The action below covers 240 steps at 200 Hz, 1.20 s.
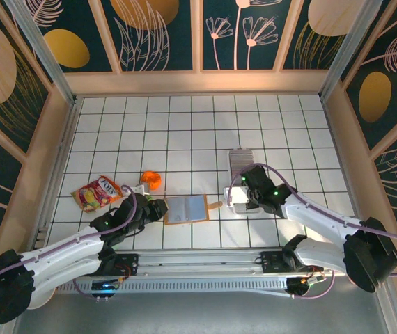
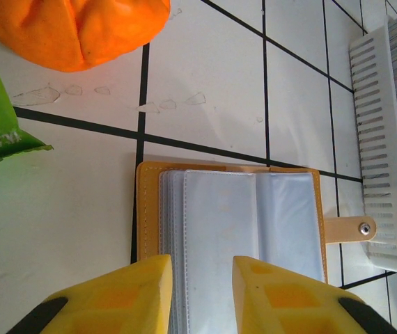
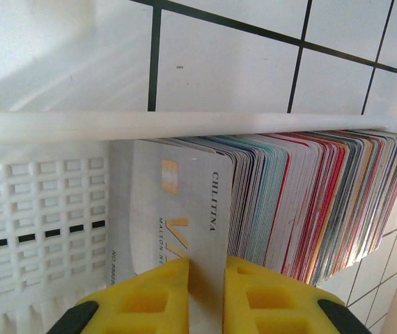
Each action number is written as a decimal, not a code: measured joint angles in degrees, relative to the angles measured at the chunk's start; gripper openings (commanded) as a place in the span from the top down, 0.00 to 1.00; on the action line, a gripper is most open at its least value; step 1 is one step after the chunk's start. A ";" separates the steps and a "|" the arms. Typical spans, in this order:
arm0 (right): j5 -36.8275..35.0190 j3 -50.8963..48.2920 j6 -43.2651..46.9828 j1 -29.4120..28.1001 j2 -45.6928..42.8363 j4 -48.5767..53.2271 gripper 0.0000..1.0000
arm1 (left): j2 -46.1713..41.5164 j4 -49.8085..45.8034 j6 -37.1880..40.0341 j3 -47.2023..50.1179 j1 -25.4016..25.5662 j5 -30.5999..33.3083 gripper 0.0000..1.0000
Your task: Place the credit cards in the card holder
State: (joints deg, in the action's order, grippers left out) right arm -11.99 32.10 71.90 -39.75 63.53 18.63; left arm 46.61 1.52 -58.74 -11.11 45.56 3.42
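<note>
- Credit cards (image 3: 310,202): a dense row standing on edge in a white slotted tray (image 3: 45,209). Their coloured edges fan towards the right of the right wrist view. In the top view the row (image 1: 242,161) sits right of the table's centre.
- Front card (image 3: 184,202): pale grey with gold lettering, at the near end of the row and beside the tray's latticed wall. Its lower part passes between the yellow fingers (image 3: 143,292) of the right gripper (image 3: 205,268).
- Right gripper, state: the fingers are closing on the front card, one on each side of it.
- Card holder (image 2: 240,223): lying open and flat on the white tiled table (image 1: 184,125), close beside the tray. It has a tan rim, clear sleeves facing up, and a clasp tab (image 2: 352,228) pointing towards the tray (image 2: 383,139). In the top view it (image 1: 187,209) lies between the two grippers.
- Left gripper (image 2: 198,292): poised at the holder's near edge, its fingers a narrow gap apart with a sleeve visible between them. Whether it pinches the sleeve cannot be told.
- Surroundings: an orange object (image 1: 151,180) and a snack packet (image 1: 95,193) lie to the left of the holder.
</note>
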 measured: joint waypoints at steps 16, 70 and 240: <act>0.04 -0.13 -0.02 0.00 -0.50 0.04 0.86 | 0.00 0.04 -0.02 0.22 0.00 0.00 0.73; 1.75 -0.24 -1.27 0.00 -3.02 2.97 0.95 | -0.20 -0.02 -0.09 0.68 0.00 0.02 0.73; 17.33 16.63 -65.24 -2.47 -16.68 4.07 1.00 | -2.25 -2.14 -0.02 0.68 0.00 0.39 0.70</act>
State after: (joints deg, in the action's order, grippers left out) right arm 5.34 48.73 6.66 -42.22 46.85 22.70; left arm 44.36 -0.62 -58.76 -10.44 45.56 3.81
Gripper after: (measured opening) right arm 0.046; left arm 0.329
